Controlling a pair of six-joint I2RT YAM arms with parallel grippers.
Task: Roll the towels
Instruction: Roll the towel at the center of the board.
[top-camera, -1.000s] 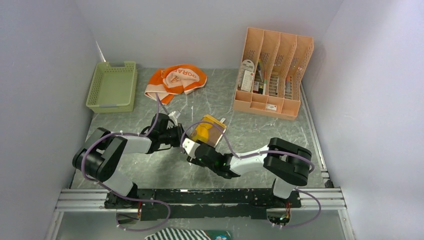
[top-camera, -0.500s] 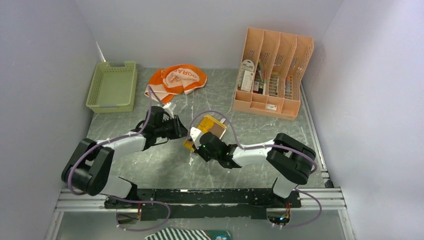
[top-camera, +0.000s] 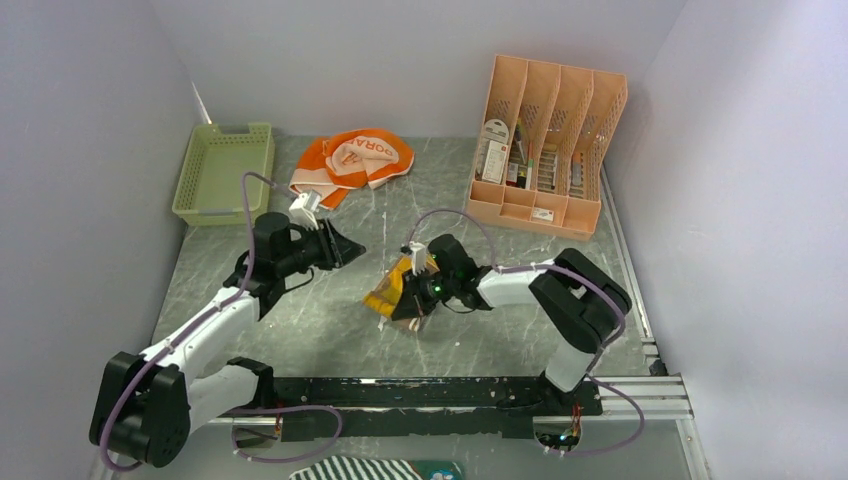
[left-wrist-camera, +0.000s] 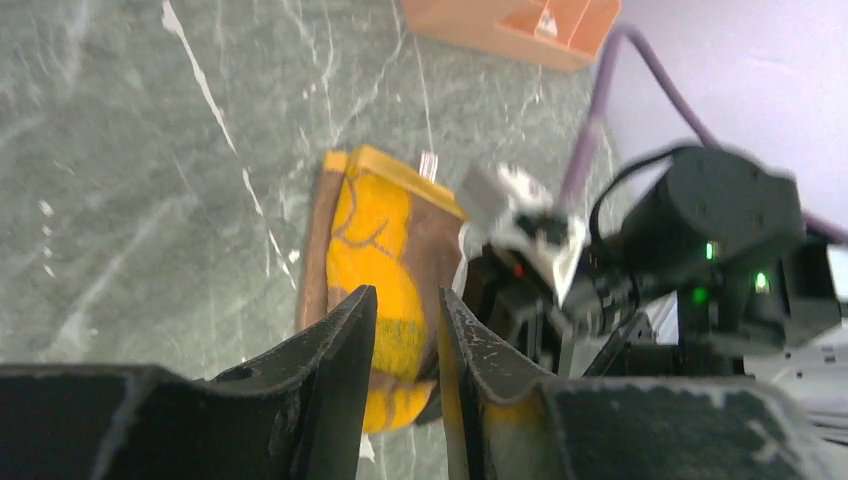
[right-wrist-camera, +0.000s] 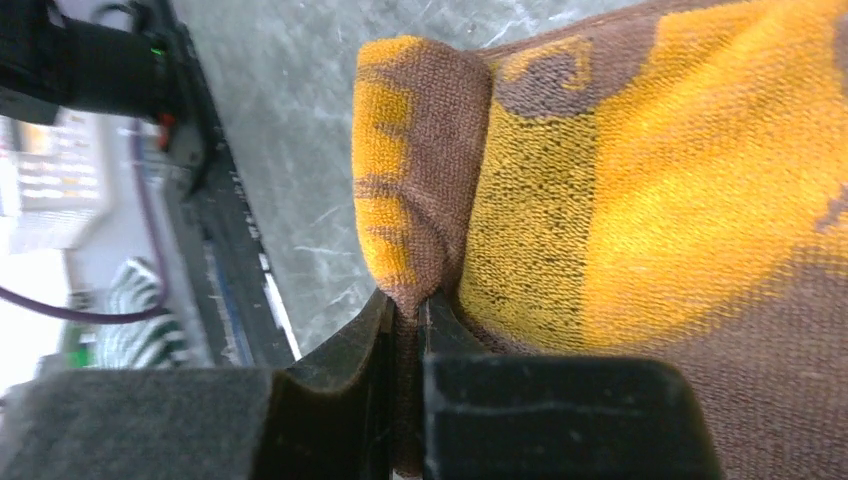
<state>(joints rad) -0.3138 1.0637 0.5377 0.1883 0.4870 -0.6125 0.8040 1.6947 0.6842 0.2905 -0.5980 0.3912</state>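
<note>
While the small yellow-brown towel (right-wrist-camera: 620, 190) lies near the middle of the bench (top-camera: 300, 325), the right fingers (right-wrist-camera: 335, 385) are closed tight on a doubled fold at one of its edges. The wrist view shows the cloth squeezed between them with no gap. From above, the towel looks like a short, thick bundle, and its pinched end seems a little raised. We cannot tell if that end is really off the bench.

The left fingers (left-wrist-camera: 325, 375) hang to the left of this towel, apart from it and pointing toward it. They stand with a narrow gap between them and hold nothing.

The orange towel (top-camera: 355, 158) with the printed letters lies crumpled at the far side of the bench, just beside the green basket (top-camera: 225, 172). Neither arm is touching it.

We judge that the step in hand is the rolling of the small towel, with the grip just taken on its edge. The orange one is not yet begun.

For the next move, we think the right fingers must turn the pinched edge over the rest of the cloth and keep it tight, because a soft towel opens again easily. The left fingers could come in to press the free part down, or to steady the roll from the other side.
</note>
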